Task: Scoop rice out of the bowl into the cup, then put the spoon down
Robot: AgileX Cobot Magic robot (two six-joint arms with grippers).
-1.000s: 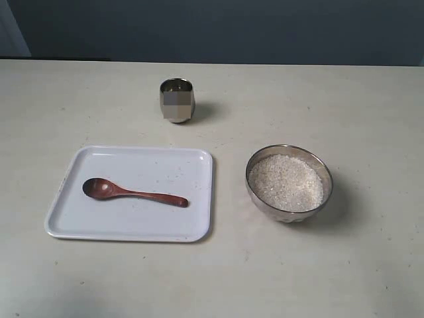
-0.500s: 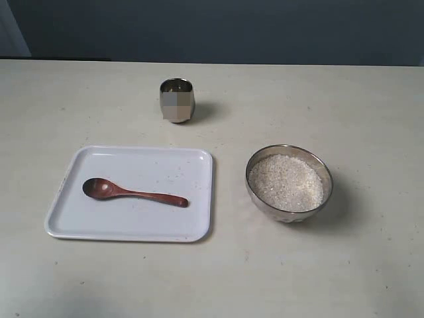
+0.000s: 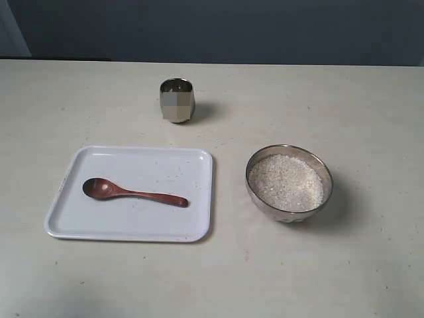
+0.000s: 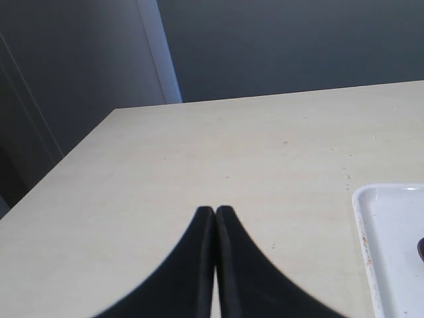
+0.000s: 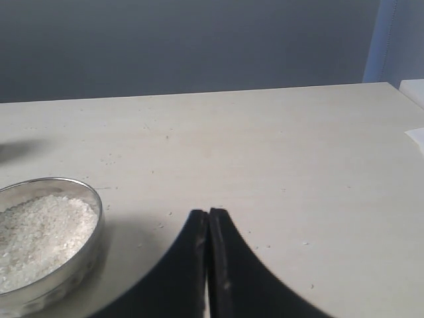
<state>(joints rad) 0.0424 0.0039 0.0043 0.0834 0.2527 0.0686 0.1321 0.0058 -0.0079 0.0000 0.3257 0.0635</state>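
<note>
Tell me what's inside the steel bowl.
White rice fills the bowl nearly to its rim. The grains cover the bowl's floor, so anything buried under them cannot be seen.

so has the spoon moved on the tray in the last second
No. The spoon lies at the same spot on the white tray, its bowl end near the tray's left edge.
</note>
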